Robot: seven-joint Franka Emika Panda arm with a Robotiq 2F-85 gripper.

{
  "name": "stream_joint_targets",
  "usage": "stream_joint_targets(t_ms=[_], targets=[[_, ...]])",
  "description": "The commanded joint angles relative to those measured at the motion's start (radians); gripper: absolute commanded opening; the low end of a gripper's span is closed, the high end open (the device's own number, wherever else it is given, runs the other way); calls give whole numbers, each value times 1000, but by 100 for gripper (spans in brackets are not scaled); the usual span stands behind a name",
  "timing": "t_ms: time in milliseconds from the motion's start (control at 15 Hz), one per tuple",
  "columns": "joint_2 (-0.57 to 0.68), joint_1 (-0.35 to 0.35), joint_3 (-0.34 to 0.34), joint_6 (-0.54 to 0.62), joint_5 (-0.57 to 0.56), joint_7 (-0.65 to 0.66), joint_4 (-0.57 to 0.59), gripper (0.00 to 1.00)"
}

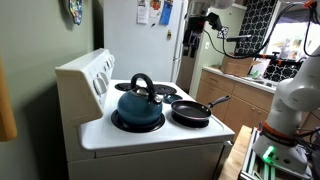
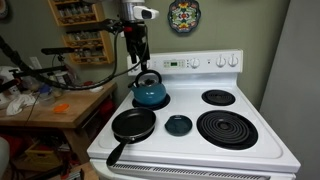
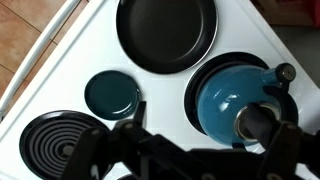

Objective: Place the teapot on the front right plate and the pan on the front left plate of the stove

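Note:
The glossy blue teapot stands on the back left burner of the white stove; it also shows in an exterior view and in the wrist view. The black pan sits over the front left plate, handle pointing out past the stove's front edge; it also shows in an exterior view and in the wrist view. The large front right coil is bare. My gripper hangs open and empty higher than the teapot, its dark fingers off to the side.
A small dark teal round dish lies in the middle of the stovetop. The smaller back right coil is bare. A cluttered wooden table stands beside the stove. The raised knob panel rises behind.

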Motion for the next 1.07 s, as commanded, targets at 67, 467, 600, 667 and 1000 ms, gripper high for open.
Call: stream_joint_targets(t_ms=[67, 467, 600, 667, 1000], targets=[[32, 20, 11, 76, 23, 21, 14, 100], [160, 85, 57, 328, 104, 13, 64, 100], [220, 110, 61, 353, 149, -14, 106, 100], [255, 119, 64, 372, 168, -25, 127, 100], [282, 130, 62, 389, 158, -22, 133, 100]])
